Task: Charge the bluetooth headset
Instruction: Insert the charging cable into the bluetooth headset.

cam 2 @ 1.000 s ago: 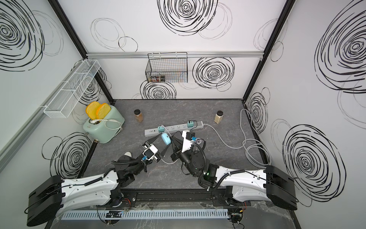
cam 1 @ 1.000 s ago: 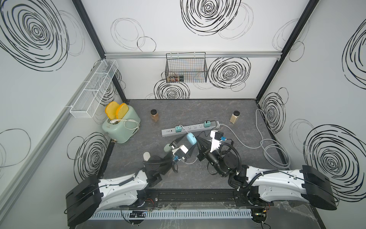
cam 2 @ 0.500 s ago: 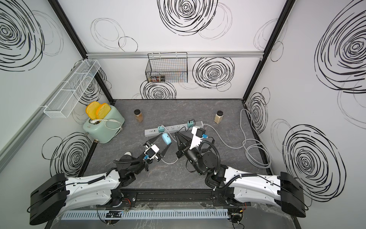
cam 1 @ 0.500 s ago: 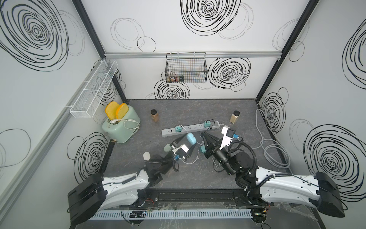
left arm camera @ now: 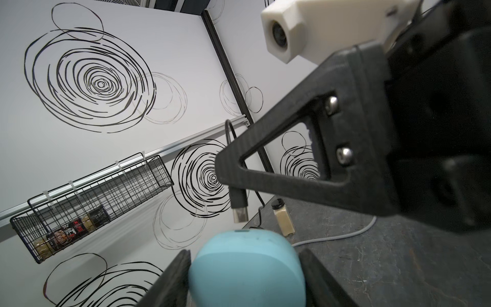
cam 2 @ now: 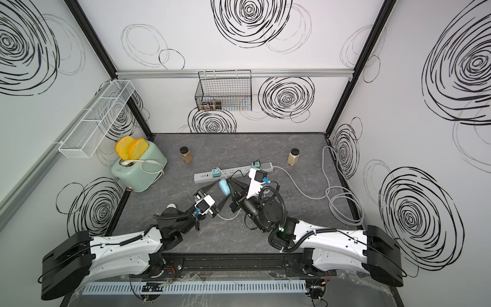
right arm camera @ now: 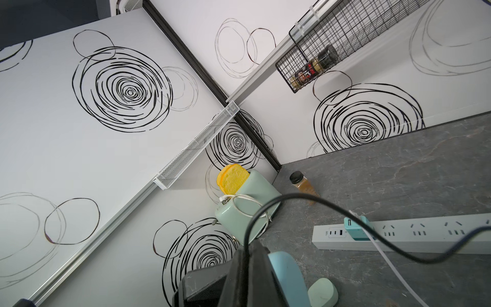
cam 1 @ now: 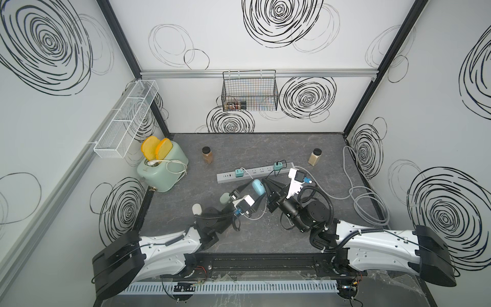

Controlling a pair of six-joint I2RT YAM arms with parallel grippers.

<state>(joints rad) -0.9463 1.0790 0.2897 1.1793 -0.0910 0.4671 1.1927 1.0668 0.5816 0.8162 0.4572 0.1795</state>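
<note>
1. Find headset case [cam 1: 258,186] lifted clear of surface [cam 1: 265,148], over its middle, just on the arm-base side of pwr strip [cam 1: 255,174]; touching neither.
2. Pinched by L gripper [left arm camera: 244,252], fingers [left arm camera: 178,276] on opp. sides of the rounded shell, lower part hidden btwn them.
3. Note R gripper [cam 1: 265,182] pressed together on black plug [left arm camera: 240,210], metal tip left poking out past the fingertip. Trailing cable [right arm camera: 292,198] arcing back toward teal adapter [cam 1: 278,166] on the strip.
4. Handling, as a guess: prob. light, rigid, smooth plastic, so slippery and apt to twist or squirt out under an insertion push. Best gripped on the narrow sides, well back from the port end, as now.
5. Treat plug as stiff and tiny, cable as limp. Hold on the moulded body close to the tip to stop it pivoting.
6. Pointing: long axis of case approx across L fingers, free end aimed up and toward far edge of surface. Small dark mark on that end in L wrist view, poss. the port; too small to confirm.
7. Plug long axis aimed tip-first at that end, just above it, gap visible, no contact. Looks a bit off-centre and tilted vs case axis, so likely needs lining up before pushing home.
</note>
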